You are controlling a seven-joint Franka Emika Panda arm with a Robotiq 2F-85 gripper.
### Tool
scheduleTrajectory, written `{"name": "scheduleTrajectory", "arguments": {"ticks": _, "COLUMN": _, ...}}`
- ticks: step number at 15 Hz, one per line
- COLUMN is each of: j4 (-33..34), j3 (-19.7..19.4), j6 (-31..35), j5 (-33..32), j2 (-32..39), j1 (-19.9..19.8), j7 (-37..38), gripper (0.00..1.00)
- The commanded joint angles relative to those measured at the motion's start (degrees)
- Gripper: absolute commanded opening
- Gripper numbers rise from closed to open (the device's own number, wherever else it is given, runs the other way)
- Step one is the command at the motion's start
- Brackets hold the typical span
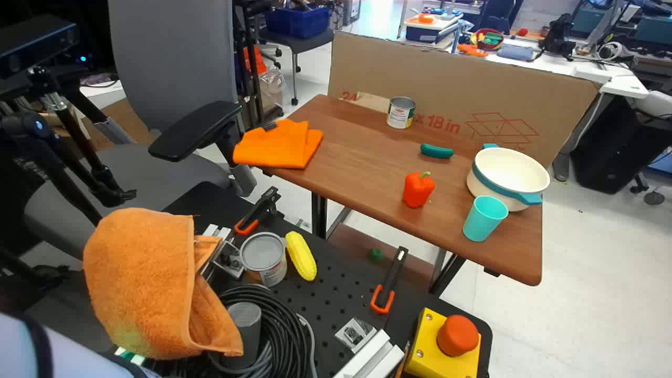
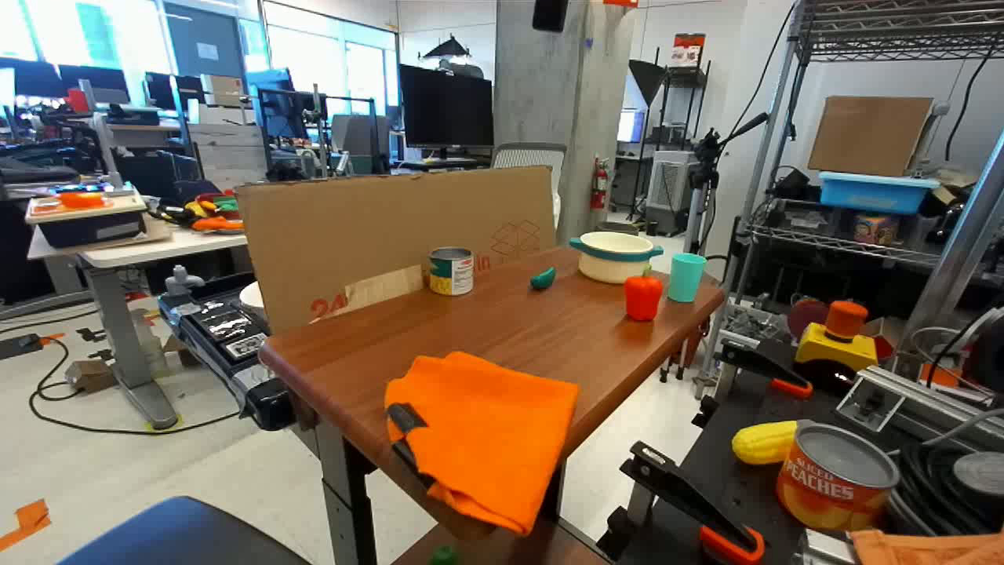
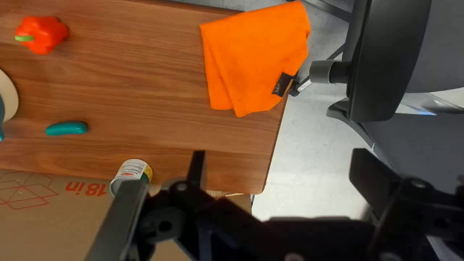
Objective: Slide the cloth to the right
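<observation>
While our end effector [image 3: 280,165] hung spread and empty, we saw the orange cloth [image 3: 253,59] overhanging the desk [image 3: 152,94] at one corner. From that opening it lay apart, toward the wrist view's top.

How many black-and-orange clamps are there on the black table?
2: one clamp near the peach can, another clamp near the red button. Others may be hidden by the orange towel.
</observation>
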Motion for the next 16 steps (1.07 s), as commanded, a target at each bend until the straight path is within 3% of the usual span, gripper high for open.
{"name": "scheduleTrajectory", "arguments": {"ticks": 1, "j4": 0.1, "j3": -0.5, "j6": -0.1, "j5": -0.2, "j2": 0.1, "j1": 0.6, "j7": 0.1, "gripper": 1.0}}
{"name": "scheduleTrajectory", "arguments": {"ticks": 9, "j4": 0.5, "j3": -0.5, "j6": 0.1, "j5": -0.7, "j2": 0.9, "j1": 0.4, "j7": 0.4, "gripper": 1.0}}
{"name": "scheduleTrajectory", "arguments": {"ticks": 16, "j4": 6.4, "j3": -1.9, "j6": 0.6, "j5": -2.8, "j2": 16.5, "j1": -0.2, "j7": -1.2, "gripper": 1.0}}
